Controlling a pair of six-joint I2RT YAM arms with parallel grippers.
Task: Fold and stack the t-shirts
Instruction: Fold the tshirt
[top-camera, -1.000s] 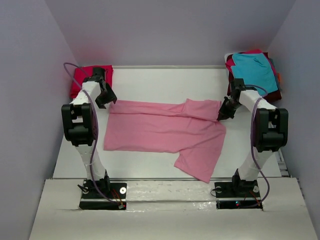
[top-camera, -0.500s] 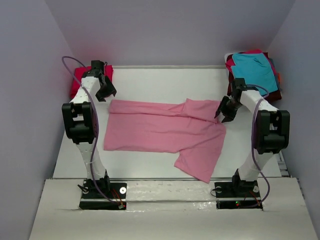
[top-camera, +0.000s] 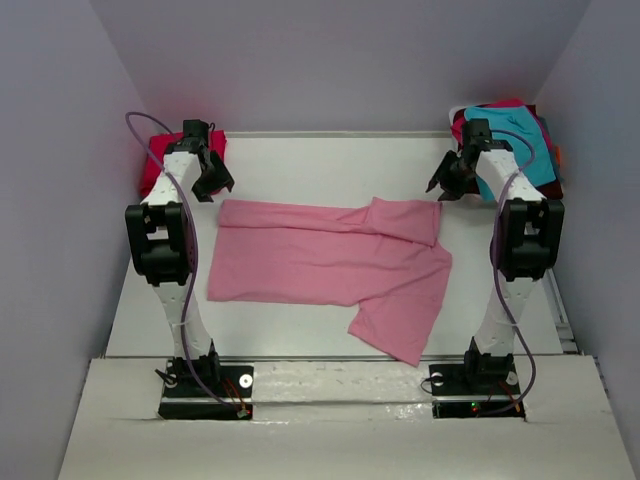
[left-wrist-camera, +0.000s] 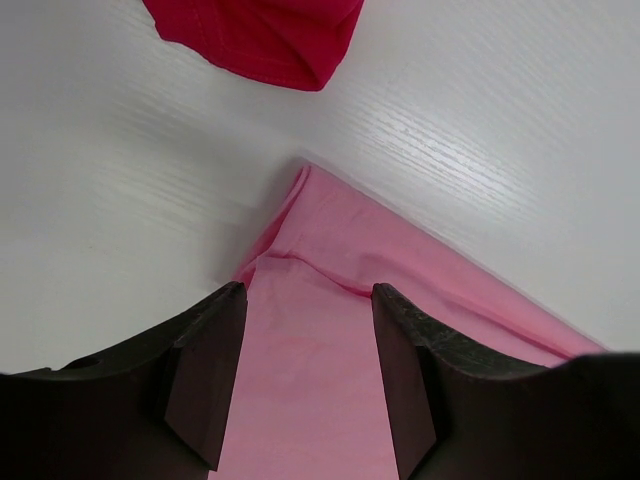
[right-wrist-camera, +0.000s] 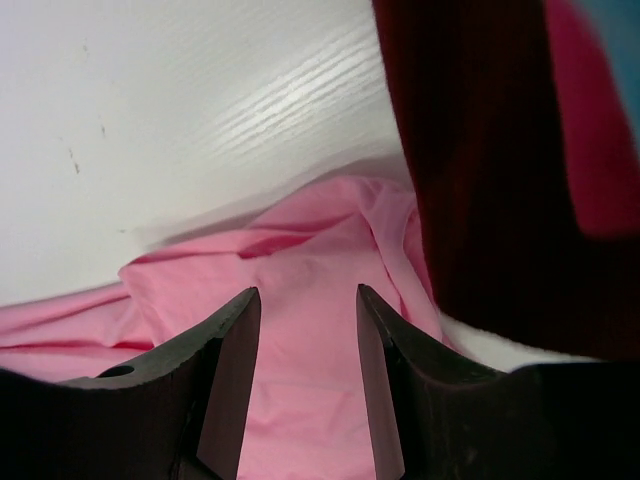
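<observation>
The light pink t-shirt (top-camera: 330, 260) lies spread across the middle of the white table, one sleeve trailing toward the near edge. My left gripper (top-camera: 210, 186) hangs open above its far left corner, and in the left wrist view pink cloth (left-wrist-camera: 330, 390) shows between the jaws of the gripper (left-wrist-camera: 308, 300), which hold nothing. My right gripper (top-camera: 447, 186) is open above the shirt's far right corner; its wrist view shows the gripper (right-wrist-camera: 307, 300) over rumpled pink fabric (right-wrist-camera: 300, 265), not gripping it.
A folded crimson red t-shirt (top-camera: 160, 160) sits at the far left corner, also seen as red cloth (left-wrist-camera: 260, 35). A pile with a teal t-shirt (top-camera: 515, 145) on top sits at the far right; its maroon layer (right-wrist-camera: 480, 170) lies close beside my right gripper. Side walls enclose the table (top-camera: 330, 165).
My right gripper has opened, let go of the pink shirt's right corner, and lifted away toward the far right pile. The left gripper shifted slightly toward the back. The shirt lies still.
</observation>
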